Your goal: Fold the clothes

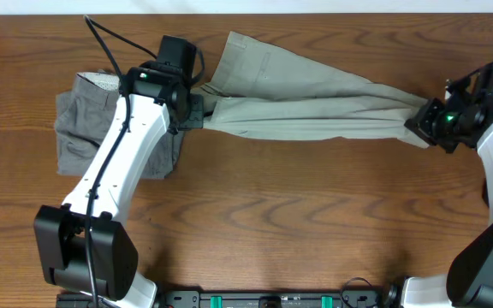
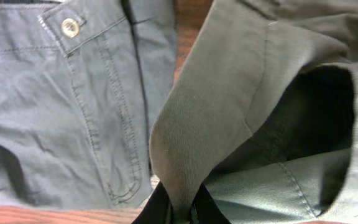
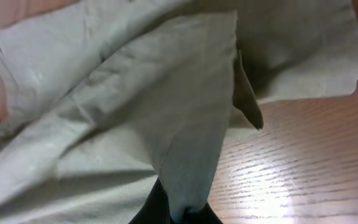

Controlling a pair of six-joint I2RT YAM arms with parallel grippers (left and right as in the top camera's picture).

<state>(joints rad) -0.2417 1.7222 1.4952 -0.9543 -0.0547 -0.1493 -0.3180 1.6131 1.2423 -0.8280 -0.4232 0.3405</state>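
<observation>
Currently the khaki shorts [image 1: 315,107] lie stretched across the far half of the wooden bench [image 1: 315,222], pulled into a long band between the two arms. The left pincer [image 1: 197,111] is clenched on one end of the band. Its wrist view shows a fold of olive-khaki twill pinched between the dark fingers at the bottom of the frame. The right pincer [image 1: 426,124] is clamped on the opposite end, where the cloth bunches into a narrow gather. Its wrist view likewise shows a point of pale fabric nipped between the fingertips, with bare wood grain to one side. Near the left pincer the garment fans out wider, and a flat panel reaches toward the far edge of the bench. Whether the middle of the band rests on the wood or hangs just above it cannot be told.

The darker grey shorts [image 1: 80,128] lie in a compact heap at the left side of the bench, partly under the white left arm [image 1: 127,154] and just beside the grasped end of the khaki pair. In the left wrist view their waistband button [image 2: 70,27] and stitched fly seam face up.
</observation>
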